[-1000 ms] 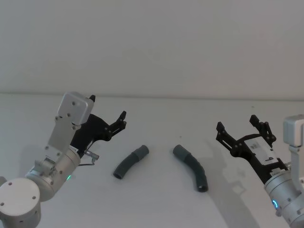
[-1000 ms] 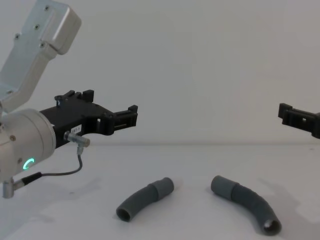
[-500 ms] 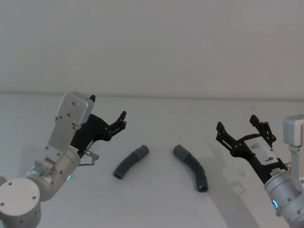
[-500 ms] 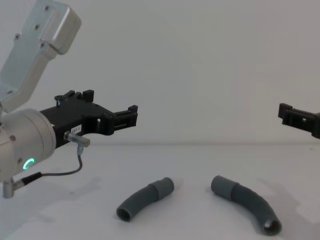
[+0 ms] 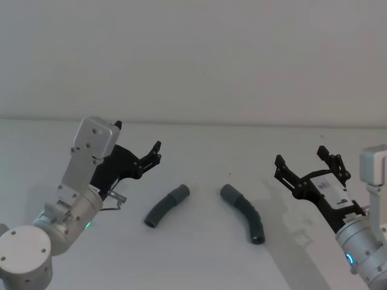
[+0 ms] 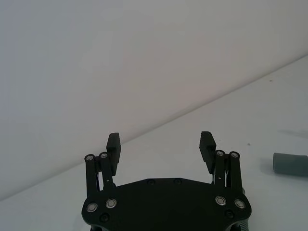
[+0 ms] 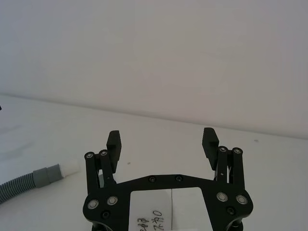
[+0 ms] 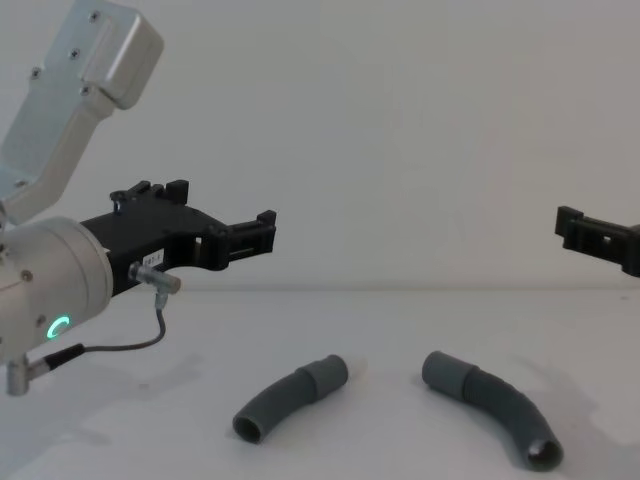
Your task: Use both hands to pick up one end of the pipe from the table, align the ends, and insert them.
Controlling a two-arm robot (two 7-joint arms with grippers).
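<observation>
Two curved dark-grey ribbed pipe pieces lie on the white table (image 5: 199, 260) between the arms. The left piece (image 5: 164, 207) (image 8: 285, 398) and the right piece (image 5: 245, 211) (image 8: 495, 405) point their smooth collar ends (image 5: 179, 194) (image 5: 228, 193) toward each other across a small gap. My left gripper (image 5: 138, 136) (image 8: 225, 215) (image 6: 160, 144) hovers open above the table, left of and behind the left piece. On the other side, my right gripper (image 5: 300, 156) (image 7: 162, 139) hovers open to the right of the right piece. Neither holds anything.
A plain off-white wall (image 5: 193, 60) rises behind the table's far edge. A thin grey cable (image 8: 120, 345) loops under the left wrist. The left wrist view catches one collar end (image 6: 290, 164), and the right wrist view shows a pipe piece (image 7: 24, 185).
</observation>
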